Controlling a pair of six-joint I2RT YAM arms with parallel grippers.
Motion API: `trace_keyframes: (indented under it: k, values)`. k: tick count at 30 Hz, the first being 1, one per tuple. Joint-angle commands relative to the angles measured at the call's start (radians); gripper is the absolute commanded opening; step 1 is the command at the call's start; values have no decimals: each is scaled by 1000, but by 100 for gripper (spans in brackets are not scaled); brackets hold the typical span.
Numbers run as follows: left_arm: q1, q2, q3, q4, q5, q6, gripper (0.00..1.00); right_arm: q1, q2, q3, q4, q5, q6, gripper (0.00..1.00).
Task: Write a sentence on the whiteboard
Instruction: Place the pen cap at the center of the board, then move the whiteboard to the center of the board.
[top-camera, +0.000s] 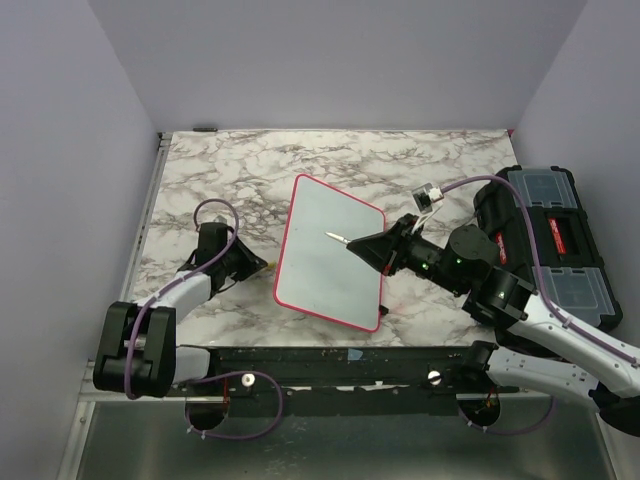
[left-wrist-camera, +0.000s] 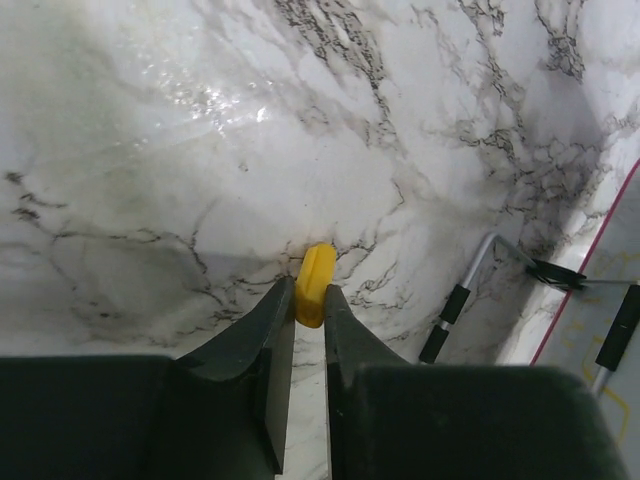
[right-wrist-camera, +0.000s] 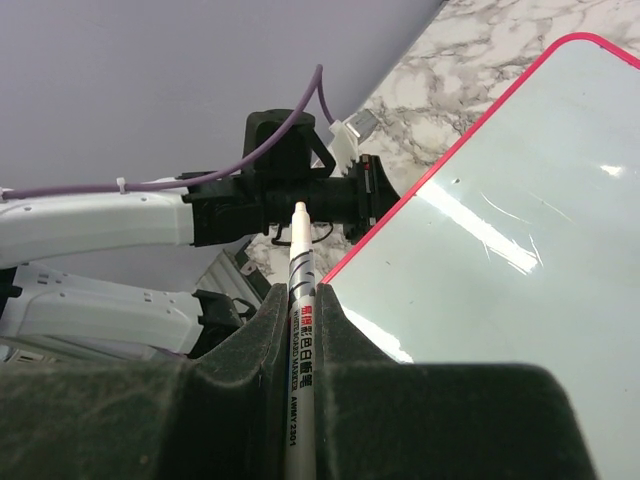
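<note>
The whiteboard (top-camera: 322, 275) lies tilted at the middle of the marble table, with a pinkish-red frame; it also shows in the right wrist view (right-wrist-camera: 520, 240). No writing is legible on it; faint yellow traces show at its corner in the left wrist view (left-wrist-camera: 612, 345). My right gripper (top-camera: 368, 248) is shut on a white marker (right-wrist-camera: 298, 240), whose tip (top-camera: 334, 237) hovers over the board's middle. My left gripper (top-camera: 262, 266) moves low over the table just left of the board, shut on a yellow cap (left-wrist-camera: 316, 268).
A black toolbox (top-camera: 555, 240) stands at the right edge of the table. The board's metal leg with black grips (left-wrist-camera: 455, 310) lies beside its left edge. The left arm (right-wrist-camera: 270, 195) shows beyond the marker.
</note>
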Motion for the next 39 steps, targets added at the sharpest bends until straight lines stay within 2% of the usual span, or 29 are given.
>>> trace_keyframes:
  k: [1,8,13,15,19,23,25,30,34,39]
  values:
    - [3,73,19,113,116,28,10,4,-17,-17,-20,32,-15,1]
    - [-36,171,45,217,205,38,6,3,-6,-15,-17,31,-15,1]
    - [-54,186,59,223,213,44,6,3,-10,-10,-20,36,-20,1]
    - [-55,171,56,216,211,51,13,3,-9,-7,-25,37,-20,1]
    - [-54,112,46,174,194,68,39,3,-12,-6,-28,41,-23,1]
    - [-54,19,49,86,155,95,54,3,-10,0,-29,43,-25,1]
    - [-54,-44,58,22,127,111,58,3,-12,6,-32,45,-28,1]
    - [-55,-254,88,-197,-2,147,58,3,-13,36,-49,59,-43,1]
    - [-63,-495,138,-379,-125,174,59,3,-14,67,-65,92,-58,1]
    - [-128,-667,218,-544,-218,206,57,3,-12,107,-71,151,-78,1]
